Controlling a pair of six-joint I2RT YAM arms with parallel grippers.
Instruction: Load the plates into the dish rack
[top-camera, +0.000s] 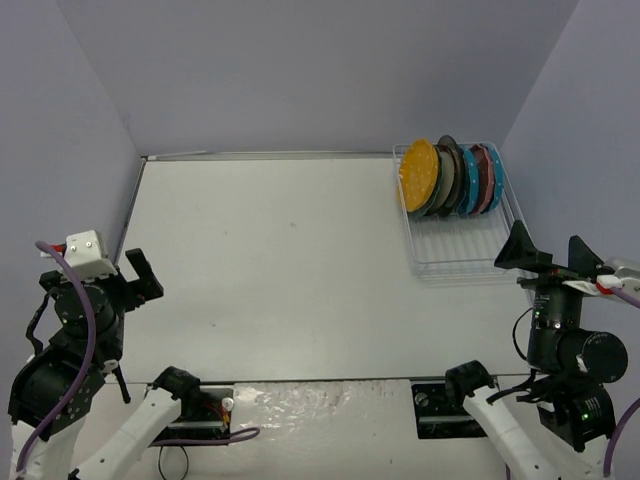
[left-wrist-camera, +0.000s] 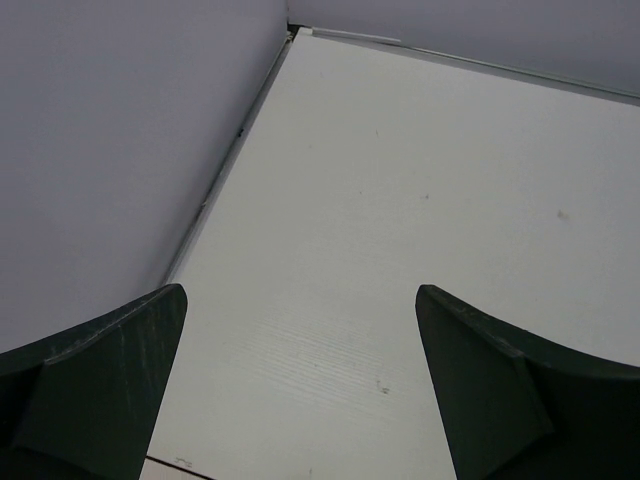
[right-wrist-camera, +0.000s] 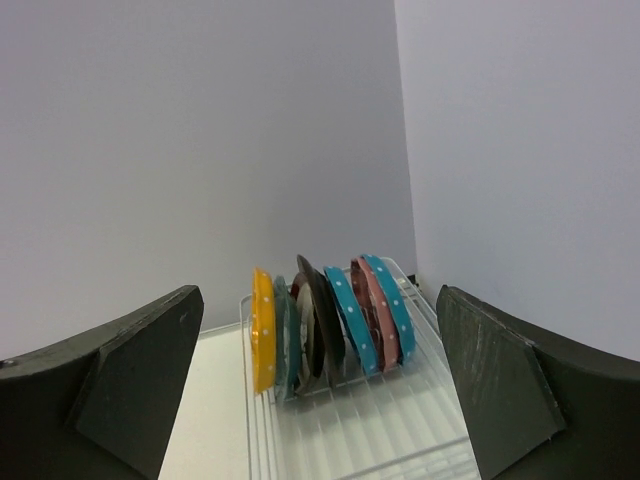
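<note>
Plates (right-wrist-camera: 330, 330) standing on edge in the dish rack (right-wrist-camera: 350, 430), gathered as one close row across its far end. The row is bounded by a yellow plate (right-wrist-camera: 262, 330) at the rack's left side and a blue dotted plate (right-wrist-camera: 395, 310) at its right side. Several plates are tilted against their neighbours. The rack's long axis runs away from the arms, while the row lies across it, so the plate faces are turned sideways and the rims are presented toward the arms. The near stretch of the rack's wire floor is seen without plates.

The right arm's fingers (right-wrist-camera: 130, 370) are held wide apart with nothing between them. They are raised just short of the rack's near end and aimed along its long axis, straight at the row. This arm is by far the nearer one.

The left arm's fingers (left-wrist-camera: 100, 380) are likewise spread and hold nothing. They are kept well apart from the rack, over the table (top-camera: 290, 270) on the side opposite it.

No plate is seen outside the rack, so loading is judged complete. Any further move would presumably be a mere nudge to straighten the row, and it would fall to the right arm.
</note>
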